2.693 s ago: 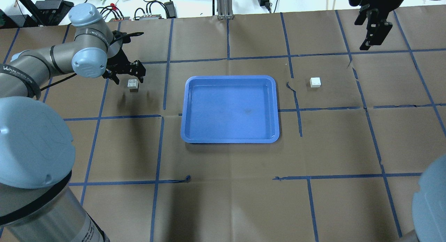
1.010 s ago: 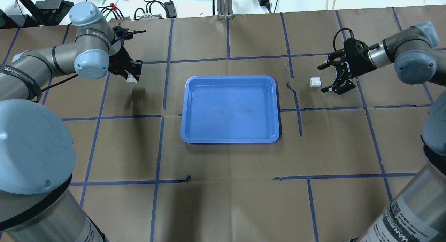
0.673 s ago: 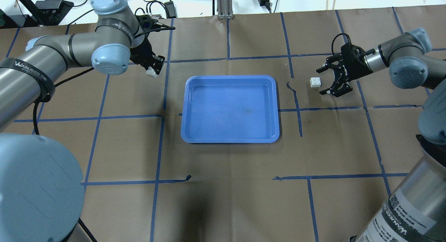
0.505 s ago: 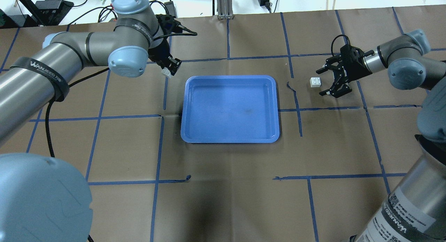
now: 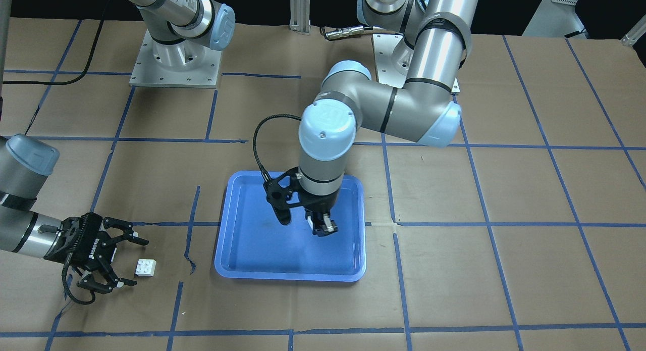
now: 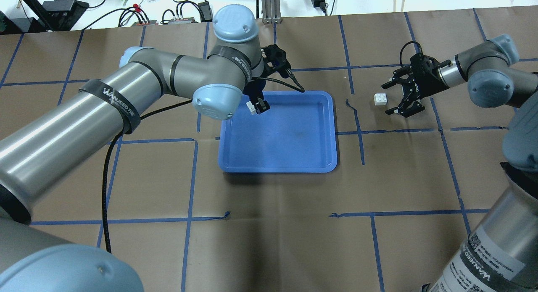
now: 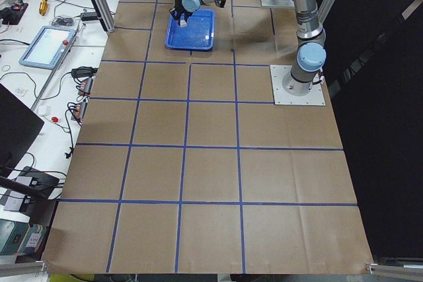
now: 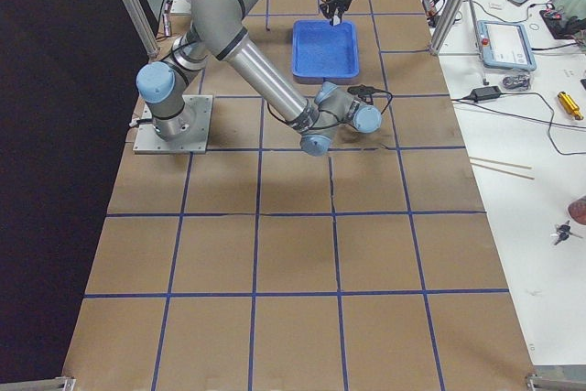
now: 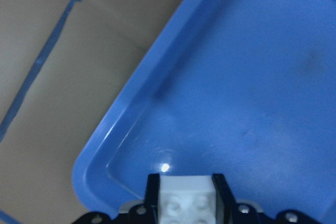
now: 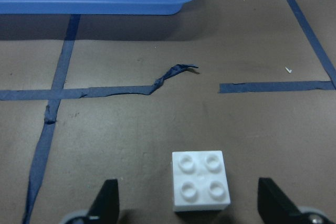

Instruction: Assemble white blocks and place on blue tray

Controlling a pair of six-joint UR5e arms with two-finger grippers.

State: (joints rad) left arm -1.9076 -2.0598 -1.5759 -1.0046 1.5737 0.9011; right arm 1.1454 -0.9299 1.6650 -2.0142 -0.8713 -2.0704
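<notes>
My left gripper (image 6: 256, 106) is shut on a white block (image 9: 186, 201) and holds it above the far left corner of the blue tray (image 6: 277, 169). The front view shows the same gripper (image 5: 323, 226) over the tray (image 5: 287, 276). The second white block (image 6: 380, 99) sits studs up on the brown paper to the right of the tray. My right gripper (image 6: 387, 98) is open and low, its fingertips on either side of that block (image 10: 201, 180). It does not grip the block.
Blue tape lines cross the brown paper, and a torn, curled strip (image 10: 168, 77) lies between the tray and the second block. Cables and electronics (image 6: 180, 14) lie beyond the table's far edge. The left arm's forearm (image 6: 105, 111) spans the table's left half.
My left gripper shut on the left block, lifted it and carried it right to above the tray. My right arm came down and stands open at the second block.
</notes>
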